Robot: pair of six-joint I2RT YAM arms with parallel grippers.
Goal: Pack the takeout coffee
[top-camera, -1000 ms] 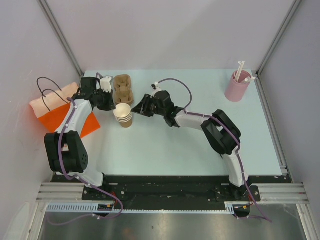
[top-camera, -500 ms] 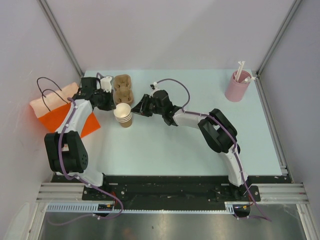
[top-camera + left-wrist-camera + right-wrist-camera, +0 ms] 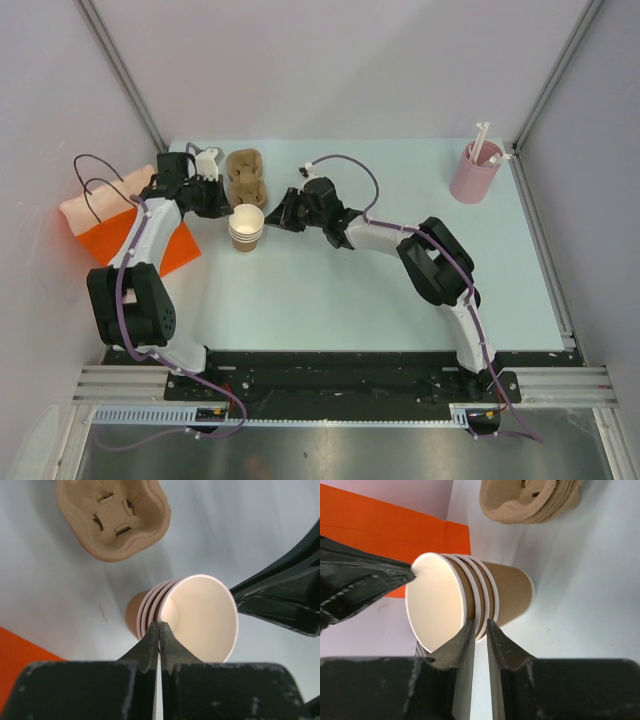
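Cups of smooth tan paper, nested, white-rimmed, near moulded-pulp tray.

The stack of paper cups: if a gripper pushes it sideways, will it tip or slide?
Probably tips: the stack of paper cups is narrower at the base than the mouth. Empty, so likely light; thin rims may crush if squeezed.

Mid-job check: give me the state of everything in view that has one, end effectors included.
Stack of nested tan paper cups: upright, lidless, top cup empty.
Brown moulded-pulp cup tray: open side up, wells empty.
Orange bag with black handles: standing upright, mouth open.
Pink cylinder holding white straws: upright.
Left end effector: shut, tips at the stack's rim.
Right end effector: narrow gap astride the rim, grip unclear.
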